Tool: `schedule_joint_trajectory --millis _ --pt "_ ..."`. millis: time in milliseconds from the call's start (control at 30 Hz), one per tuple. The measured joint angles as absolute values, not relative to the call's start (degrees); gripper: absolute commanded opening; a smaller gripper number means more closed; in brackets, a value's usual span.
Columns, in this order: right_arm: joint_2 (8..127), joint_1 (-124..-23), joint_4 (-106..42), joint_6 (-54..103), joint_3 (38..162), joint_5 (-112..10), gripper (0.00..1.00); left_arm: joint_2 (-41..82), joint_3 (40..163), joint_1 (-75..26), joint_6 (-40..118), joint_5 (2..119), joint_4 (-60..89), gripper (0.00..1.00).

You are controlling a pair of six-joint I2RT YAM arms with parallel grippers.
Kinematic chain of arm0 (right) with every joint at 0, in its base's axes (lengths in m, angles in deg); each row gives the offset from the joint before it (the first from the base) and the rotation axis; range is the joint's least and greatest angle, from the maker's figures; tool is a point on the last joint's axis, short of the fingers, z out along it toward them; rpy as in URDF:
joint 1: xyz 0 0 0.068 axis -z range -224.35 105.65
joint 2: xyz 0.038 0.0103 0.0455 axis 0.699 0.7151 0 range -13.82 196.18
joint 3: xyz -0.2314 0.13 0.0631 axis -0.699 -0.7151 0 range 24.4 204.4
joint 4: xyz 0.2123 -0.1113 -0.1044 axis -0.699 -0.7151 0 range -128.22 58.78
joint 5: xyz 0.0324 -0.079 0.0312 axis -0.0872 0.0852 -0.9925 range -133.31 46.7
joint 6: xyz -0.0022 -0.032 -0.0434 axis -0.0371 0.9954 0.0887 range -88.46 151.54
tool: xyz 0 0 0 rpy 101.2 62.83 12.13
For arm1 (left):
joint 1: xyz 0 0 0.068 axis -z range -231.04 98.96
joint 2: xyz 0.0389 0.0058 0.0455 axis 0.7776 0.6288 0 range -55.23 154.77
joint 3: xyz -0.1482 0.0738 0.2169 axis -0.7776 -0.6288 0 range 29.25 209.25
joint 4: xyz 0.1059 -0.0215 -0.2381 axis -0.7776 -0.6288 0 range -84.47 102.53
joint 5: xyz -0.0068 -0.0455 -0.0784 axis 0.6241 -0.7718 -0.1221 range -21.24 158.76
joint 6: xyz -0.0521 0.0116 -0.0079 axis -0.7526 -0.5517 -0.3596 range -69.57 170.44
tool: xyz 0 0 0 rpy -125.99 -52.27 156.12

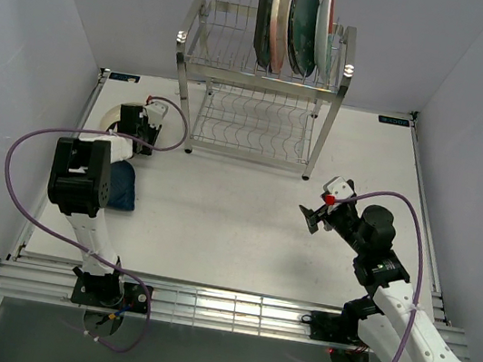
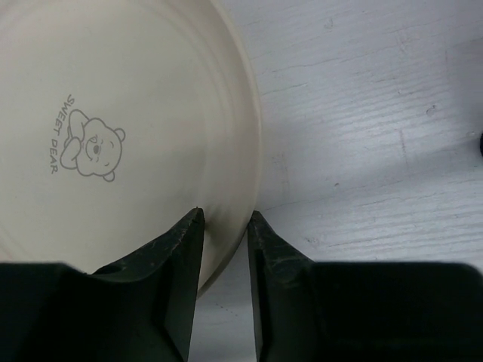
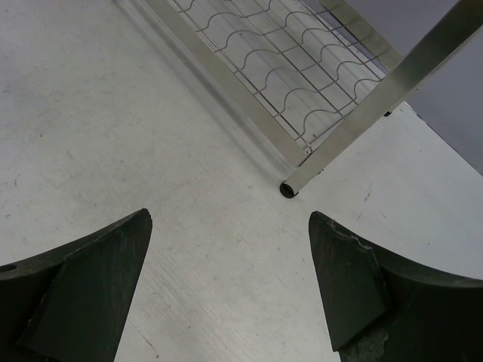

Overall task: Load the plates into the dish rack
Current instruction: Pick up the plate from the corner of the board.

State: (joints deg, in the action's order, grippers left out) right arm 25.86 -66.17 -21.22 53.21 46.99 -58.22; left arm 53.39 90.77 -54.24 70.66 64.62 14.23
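A cream plate with a small bear drawing lies flat on the table at the far left. My left gripper reaches down over it. One finger is inside the plate, the other just outside, and the jaws are narrowed onto its rim. A dark blue plate lies partly under the left arm. The dish rack stands at the back with several plates upright at the right of its top tier. My right gripper hovers open over bare table, near the rack's front right leg.
The rack's lower wire shelf holds nothing. White walls close in the table on the left, back and right. An aluminium rail runs along the near edge by the arm bases.
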Motion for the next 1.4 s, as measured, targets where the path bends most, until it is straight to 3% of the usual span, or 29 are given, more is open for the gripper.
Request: schedule_joint_trajectory --millis 233,267,300,833,1400 --pt "25.9 -66.1 -21.3 53.2 47.0 -58.2 0.90 52.4 90.8 -54.2 70.4 63.5 14.8 0.16" --pt "25.9 -66.1 -21.3 53.2 47.0 -58.2 0.90 52.0 90.8 -54.2 70.5 63.5 15.0 0.05" --pt "25.9 -66.1 -21.5 53.3 47.0 -58.1 0.90 51.6 90.8 -54.2 70.5 63.5 15.4 0.00" --pt "26.8 -66.1 -23.7 54.8 47.2 -57.6 0.90 46.9 90.4 -54.2 65.1 62.9 16.8 0.00" --pt "24.6 -66.1 -30.1 56.9 52.4 -58.7 0.90 31.1 91.0 -54.2 44.3 61.7 13.0 0.00"
